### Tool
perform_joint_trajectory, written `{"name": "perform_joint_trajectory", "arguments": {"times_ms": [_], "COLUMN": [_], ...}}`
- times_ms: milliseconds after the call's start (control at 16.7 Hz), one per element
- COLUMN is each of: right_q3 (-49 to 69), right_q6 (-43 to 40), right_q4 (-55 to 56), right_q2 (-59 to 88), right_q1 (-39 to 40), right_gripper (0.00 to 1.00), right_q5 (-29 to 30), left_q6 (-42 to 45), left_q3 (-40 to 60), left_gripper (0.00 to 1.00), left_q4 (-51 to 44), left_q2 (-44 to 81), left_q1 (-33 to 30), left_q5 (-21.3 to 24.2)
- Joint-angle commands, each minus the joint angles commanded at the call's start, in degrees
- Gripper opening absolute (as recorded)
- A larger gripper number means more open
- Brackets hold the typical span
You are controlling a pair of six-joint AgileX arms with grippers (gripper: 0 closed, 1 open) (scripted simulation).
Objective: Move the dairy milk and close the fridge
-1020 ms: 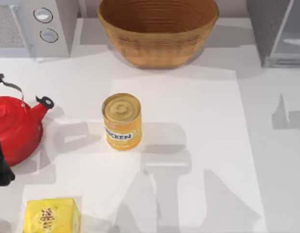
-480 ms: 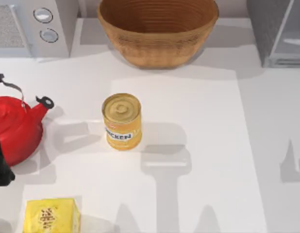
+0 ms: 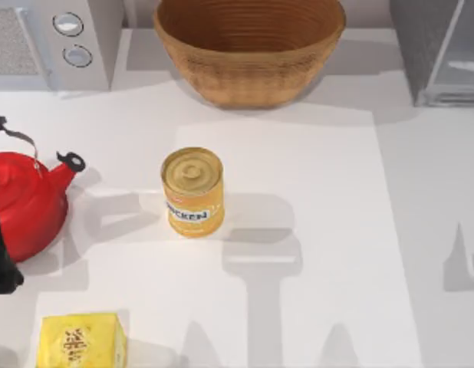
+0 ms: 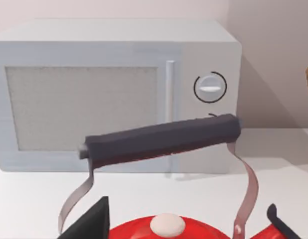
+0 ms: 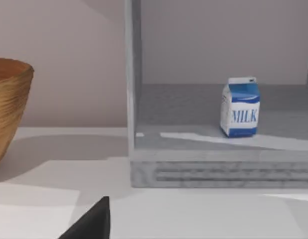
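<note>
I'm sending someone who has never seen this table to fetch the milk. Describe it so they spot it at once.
Find the fridge, the grey speckled box at the table's far right corner, right of the wicker bowl. The dairy milk stands upright on its open shelf. It is a small white carton with a blue top and blue MILK lettering, alone in there.

Kitchen, rendered sim, no doubt. White counter [image 3: 314,230] w/ a grey microwave [image 4: 119,94], two round knobs, at the back left. Red kettle [image 3: 26,203] at the left edge, black handle. Woven basket [image 3: 248,46] back centre. Yellow can [image 3: 192,192] mid-counter, yellow box [image 3: 82,341] up front. Fridge [image 5: 219,124] back right, standing open, milk carton [image 5: 240,106] upright on its shelf.
</note>
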Motion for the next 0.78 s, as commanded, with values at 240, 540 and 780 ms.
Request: {"name": "perform_joint_trajectory", "arguments": {"times_ms": [240,540,780], "right_q3": [3.7,13.1,22.3], "right_q6": [0.1,-0.1,-0.5], "right_q4": [-6.2,-26.7,-48.1], "right_q2": [-4.4,-16.0,-27.2], "right_q1": [0.1,0.1,0.1], "right_gripper": [1.00,1.00,1.00], "right_q5": [-0.1,0.1,0.2], "left_q6": [0.0,0.0,0.0], "left_q3": [0.0,0.0,0.0], "left_gripper": [1.00,1.00,1.00], "left_q4": [0.0,0.0,0.0], "left_q2": [0.0,0.0,0.0], "left_q1": [0.0,0.0,0.0], "left_q5": [0.0,0.0,0.0]}}
